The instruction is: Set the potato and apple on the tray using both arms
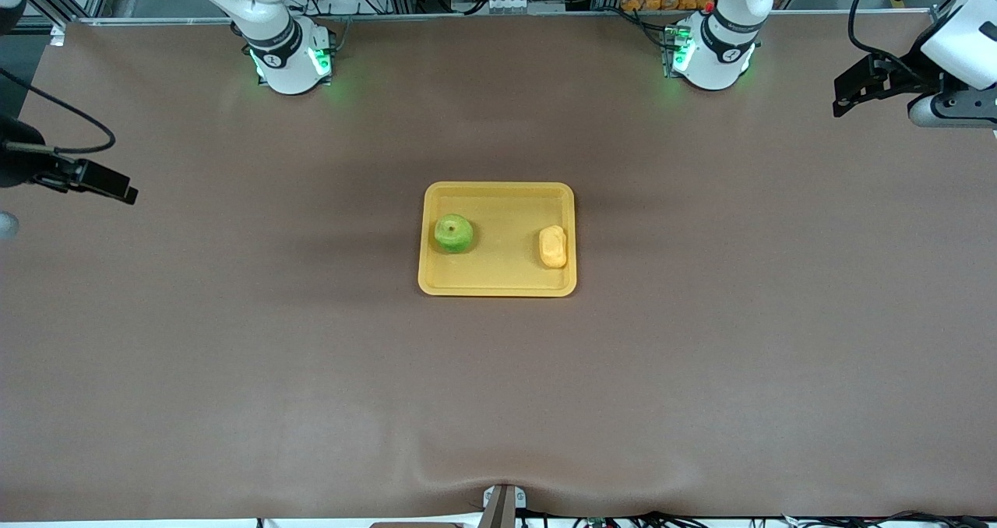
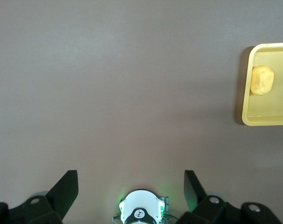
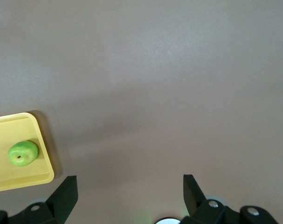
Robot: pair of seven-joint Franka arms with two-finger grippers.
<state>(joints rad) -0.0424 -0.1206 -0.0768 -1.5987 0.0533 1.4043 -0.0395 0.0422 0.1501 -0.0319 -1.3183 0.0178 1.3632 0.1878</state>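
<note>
- Front view, nearest first: bare brown table (image 1: 498, 403), then the tray (image 1: 498, 285) at mid-table, its long sides running toward the arms' two ends.
- Potato (image 1: 552, 246) lies in the tray toward the left arm's end, close to the rim there; apple (image 1: 453, 233) sits in the tray toward the right arm's end, well apart from the potato. Both rest flat on the tray floor — as things lie, the placing looks done.
- Handling, as a judgement: the potato looks light, firm and slightly bumpy, best pinched across its short width; the apple, round and smooth, may roll or slip, so a grip across its middle, clear of the stem dimple, seems safest.
- Tray: stiff, shallow plastic with a raised rim — likely to slide if nudged.
- Left gripper (image 2: 131, 186) hangs over bare table at the left arm's end, fingers spread wide and holding nothing.
- Right gripper (image 3: 130, 189) hangs over bare table at the right arm's end, likewise spread and empty.
- Farthest: both arm bases, lit green.
</note>
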